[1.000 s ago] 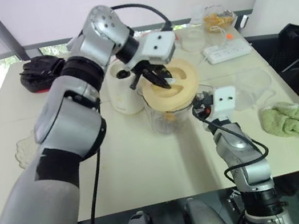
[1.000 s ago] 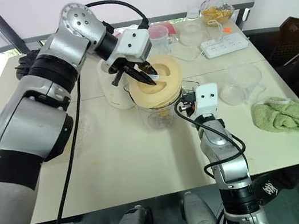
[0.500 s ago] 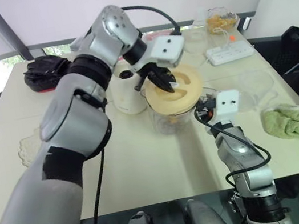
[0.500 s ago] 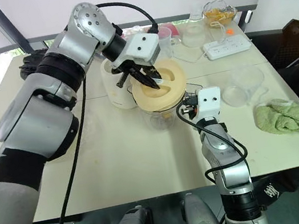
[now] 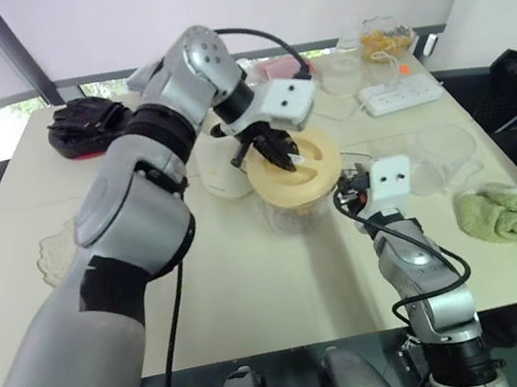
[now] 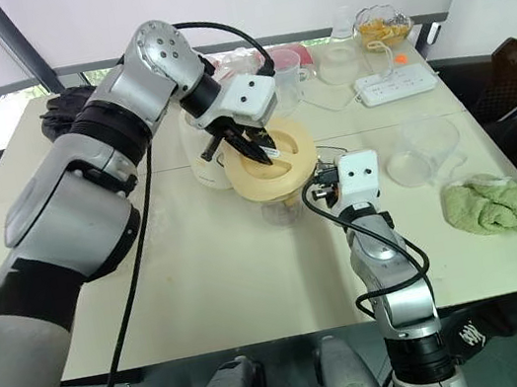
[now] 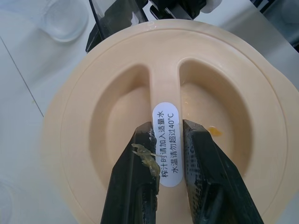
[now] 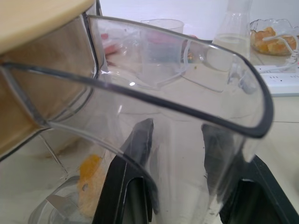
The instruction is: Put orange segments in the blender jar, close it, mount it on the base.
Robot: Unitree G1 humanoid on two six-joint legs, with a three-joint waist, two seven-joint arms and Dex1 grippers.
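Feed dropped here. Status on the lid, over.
Left gripper shut on lid handle. Right gripper at blender jar handle. Lid atop jar, orange segments inside. Base just behind.

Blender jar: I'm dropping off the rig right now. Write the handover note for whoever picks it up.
Left gripper: fingers shut on the centre ridge of the lid, which sits on top of the blender jar. I cannot tell whether it is seated.
Right gripper: at the jar's clear handle.
The jar stands on the table beside the white base, not mounted.
Done: orange segments are inside.
Left: seat the lid, mount the jar on the base.
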